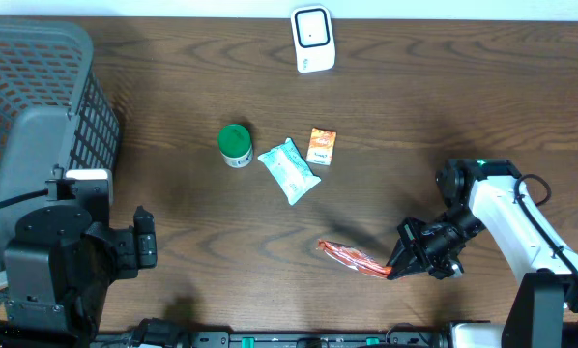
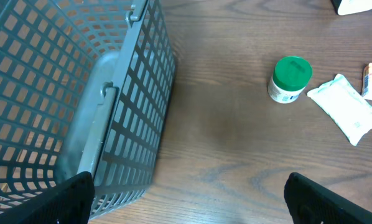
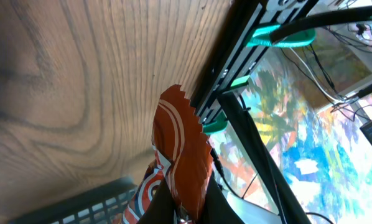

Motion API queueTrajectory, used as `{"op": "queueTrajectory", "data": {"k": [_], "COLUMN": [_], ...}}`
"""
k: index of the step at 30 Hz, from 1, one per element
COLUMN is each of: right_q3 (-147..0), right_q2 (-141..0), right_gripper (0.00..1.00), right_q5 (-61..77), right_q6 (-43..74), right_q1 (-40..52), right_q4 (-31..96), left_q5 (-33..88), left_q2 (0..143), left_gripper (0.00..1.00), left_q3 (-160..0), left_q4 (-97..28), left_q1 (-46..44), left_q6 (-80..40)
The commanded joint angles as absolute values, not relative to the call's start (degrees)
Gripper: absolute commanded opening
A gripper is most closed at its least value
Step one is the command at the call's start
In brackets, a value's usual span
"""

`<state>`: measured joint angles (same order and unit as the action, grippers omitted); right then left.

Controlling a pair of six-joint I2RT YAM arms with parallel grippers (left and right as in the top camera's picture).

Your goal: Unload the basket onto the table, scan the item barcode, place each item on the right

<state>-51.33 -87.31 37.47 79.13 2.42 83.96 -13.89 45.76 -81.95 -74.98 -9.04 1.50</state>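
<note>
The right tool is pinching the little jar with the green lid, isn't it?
Not quite. The right tool is pinching the red-orange packet, not the jar. The overhead view shows this, and the right wrist view shows the packet up close. The jar with the green lid stands apart, with nothing touching it.

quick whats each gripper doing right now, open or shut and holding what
Left gripper: open, holding nothing.
Right gripper: shut on the red snack packet.

Orange-red packet (image 1: 352, 257) — white stripes; green lid (image 1: 235, 139).
</note>
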Motion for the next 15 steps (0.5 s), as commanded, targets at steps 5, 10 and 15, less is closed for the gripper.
{"op": "queueTrajectory", "data": {"k": [5,10,15], "right_q3": [-51.3,-51.3,-51.3], "right_q2": [-86.9,-86.9,-86.9], "right_gripper": [0.01,0.01,0.01], "right_q5": [40.2,41.5,45.8], "right_q6": [78.8,78.8,78.8], "right_q1": [1.8,1.8,1.8], "right_q4": [84.5,85.0,85.9], "left_q5": [-14.2,-14.2,-14.2], "left_q2": [45.8,45.8,45.8], "left_gripper": [0.98,0.98,0.98], "left_q3": [-81.7,-81.7,-81.7], "left_q4": [-75.0,-75.0,-75.0], "left_q1": [-8.8,-8.8,-8.8], "left_q6": [1.2,1.2,1.2]}}
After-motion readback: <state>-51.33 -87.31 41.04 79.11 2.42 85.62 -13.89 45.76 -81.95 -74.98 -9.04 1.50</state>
